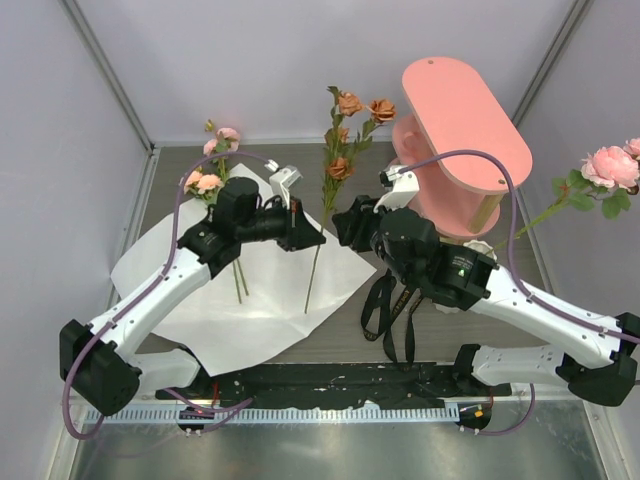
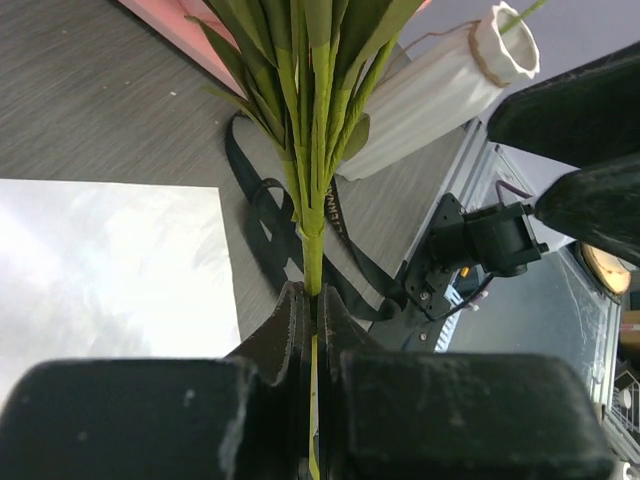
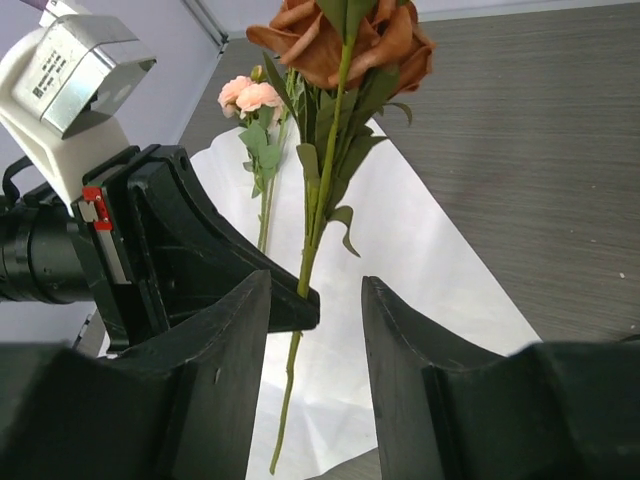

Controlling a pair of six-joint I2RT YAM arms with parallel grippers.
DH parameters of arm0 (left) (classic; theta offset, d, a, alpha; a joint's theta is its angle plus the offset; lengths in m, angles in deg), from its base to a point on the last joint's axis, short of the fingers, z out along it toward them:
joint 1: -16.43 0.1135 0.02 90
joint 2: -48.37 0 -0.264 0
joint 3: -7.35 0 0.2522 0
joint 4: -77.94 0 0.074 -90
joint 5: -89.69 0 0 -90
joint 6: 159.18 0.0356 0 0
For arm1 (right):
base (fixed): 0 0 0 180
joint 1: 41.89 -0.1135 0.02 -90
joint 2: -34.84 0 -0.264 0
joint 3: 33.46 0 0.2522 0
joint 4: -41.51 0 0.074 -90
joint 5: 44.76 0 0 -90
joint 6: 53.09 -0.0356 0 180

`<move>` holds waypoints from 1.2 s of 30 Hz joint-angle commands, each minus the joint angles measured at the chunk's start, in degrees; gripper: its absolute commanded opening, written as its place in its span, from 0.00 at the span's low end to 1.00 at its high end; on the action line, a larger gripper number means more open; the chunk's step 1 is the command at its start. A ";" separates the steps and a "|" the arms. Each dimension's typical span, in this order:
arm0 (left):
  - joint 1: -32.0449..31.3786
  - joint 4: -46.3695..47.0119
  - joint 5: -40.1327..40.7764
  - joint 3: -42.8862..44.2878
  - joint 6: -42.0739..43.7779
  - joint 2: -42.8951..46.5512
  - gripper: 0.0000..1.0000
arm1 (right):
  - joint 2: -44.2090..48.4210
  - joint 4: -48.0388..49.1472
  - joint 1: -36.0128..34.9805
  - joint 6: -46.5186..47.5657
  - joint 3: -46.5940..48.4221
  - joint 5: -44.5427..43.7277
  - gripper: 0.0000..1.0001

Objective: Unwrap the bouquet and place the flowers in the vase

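Rust-orange rose stem (image 1: 330, 185) is held at the centre of the top view, pinched low in the fully closed left gripper (image 2: 313, 305), seemingly for a handover; the right gripper (image 3: 317, 290) is set half-open just short of it, nothing yet grasped; the vase (image 2: 440, 85) is seen at upper right of the left wrist view.

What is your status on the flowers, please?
Left claw shut on rust rose stem. Right claw open just short of same stem. Black ribbon lying loose near vase.

Gap between fingers of right gripper (image 3: 315, 282): empty, rose stem (image 3: 322, 200) and left gripper (image 2: 313, 305) tip just beyond the fingertips. Pink shelf (image 1: 465, 110) close behind, black ribbon (image 1: 388, 312) below.
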 commanded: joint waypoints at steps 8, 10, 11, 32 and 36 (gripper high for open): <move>-5.19 2.09 -0.45 1.45 0.73 2.98 0.00 | -1.67 1.90 0.08 -4.08 -0.80 -2.66 0.45; -5.72 1.74 0.08 1.54 1.17 2.90 0.00 | -1.14 1.98 0.08 -5.49 -2.38 -2.85 0.45; -5.98 1.56 0.08 1.63 1.26 2.81 0.00 | -0.96 2.51 0.08 -5.75 -2.82 -2.85 0.44; -8.80 -2.39 2.00 3.30 3.46 3.33 0.69 | 7.99 -3.89 0.00 6.78 0.94 -10.22 0.01; -8.89 -2.74 3.94 3.12 4.34 4.30 0.76 | 11.69 -8.81 0.00 15.83 9.09 -15.40 0.01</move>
